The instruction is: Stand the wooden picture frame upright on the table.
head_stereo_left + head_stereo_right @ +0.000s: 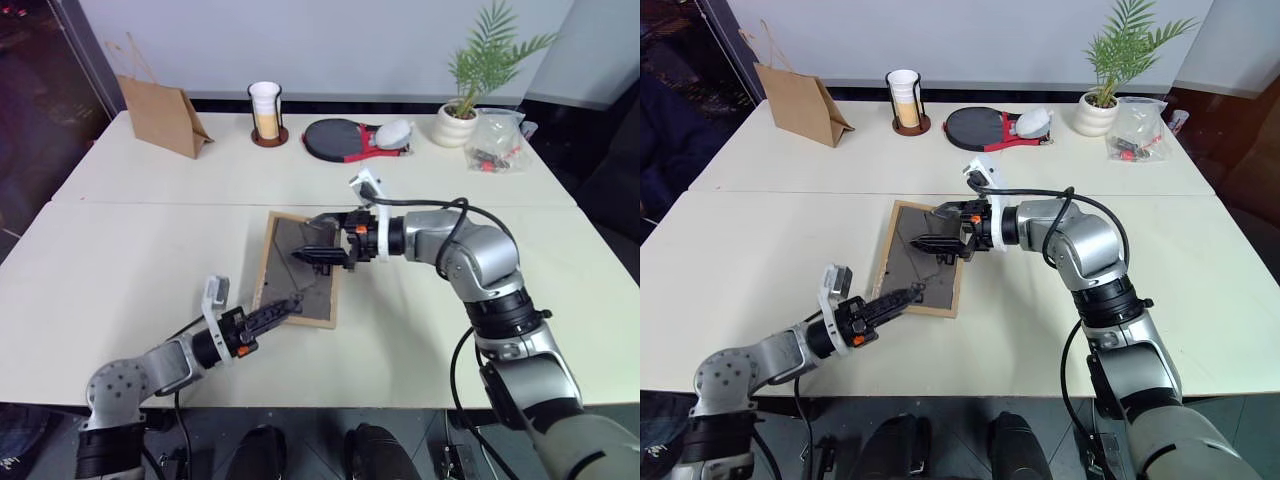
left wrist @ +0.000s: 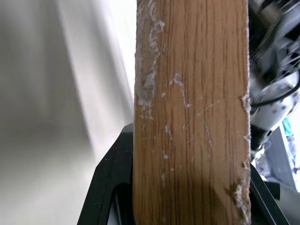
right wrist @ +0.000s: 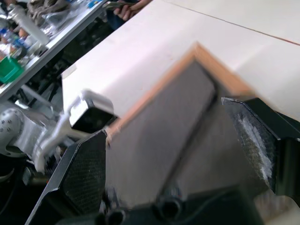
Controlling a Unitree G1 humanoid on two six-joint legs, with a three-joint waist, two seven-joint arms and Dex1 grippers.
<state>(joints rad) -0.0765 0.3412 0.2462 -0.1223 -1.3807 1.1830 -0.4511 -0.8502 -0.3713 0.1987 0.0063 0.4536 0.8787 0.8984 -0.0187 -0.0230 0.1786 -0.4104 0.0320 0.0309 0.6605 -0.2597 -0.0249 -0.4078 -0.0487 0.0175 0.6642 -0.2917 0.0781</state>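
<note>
Left eye view: left pincer (image 1: 283, 311) clamps the frame (image 1: 300, 268) by its near edge, tilted off the table (image 1: 120, 270); right pincer (image 1: 318, 252) gapes over its back. One-edge grip may let it twist and flop flat.

text: none readable | labels: none | numbers: none | signs: none

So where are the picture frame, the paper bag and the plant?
picture frame (image 1: 300, 275): left eye view, dark back panel.
paper bag (image 1: 160, 115): left eye view, front face.
plant (image 1: 490, 50): left eye view, green leaves.
</note>
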